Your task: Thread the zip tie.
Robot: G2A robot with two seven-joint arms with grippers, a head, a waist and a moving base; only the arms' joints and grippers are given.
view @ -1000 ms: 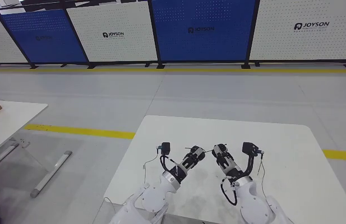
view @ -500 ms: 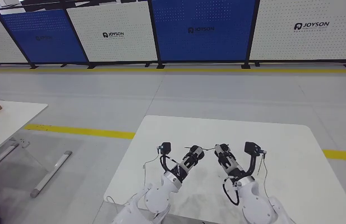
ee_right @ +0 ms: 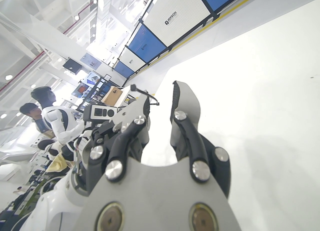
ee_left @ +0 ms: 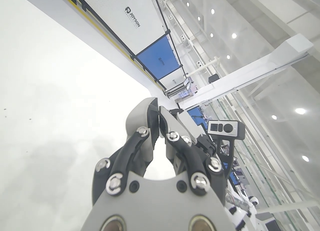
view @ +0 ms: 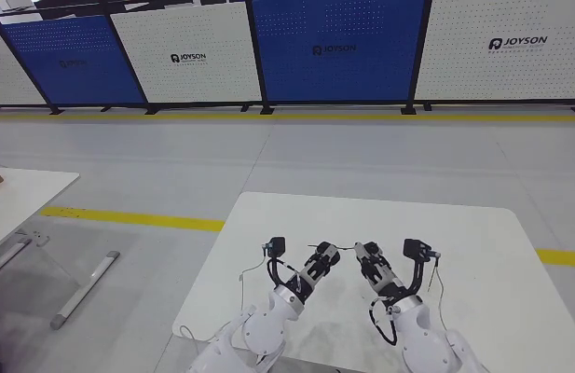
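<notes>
The left claw is pressed together and seems to pinch the thin black zip tie, which juts out toward the right claw. That claw stands spread, just beside the tie and not gripping it. Both hang over the near half of the white table, tips almost meeting. The step in hand is likely catching the free end. The right claw should close gently near the tip, in line with the strap, so the strap does not bend away. The table's edges lie well apart from both claws, leaving open room.
</notes>
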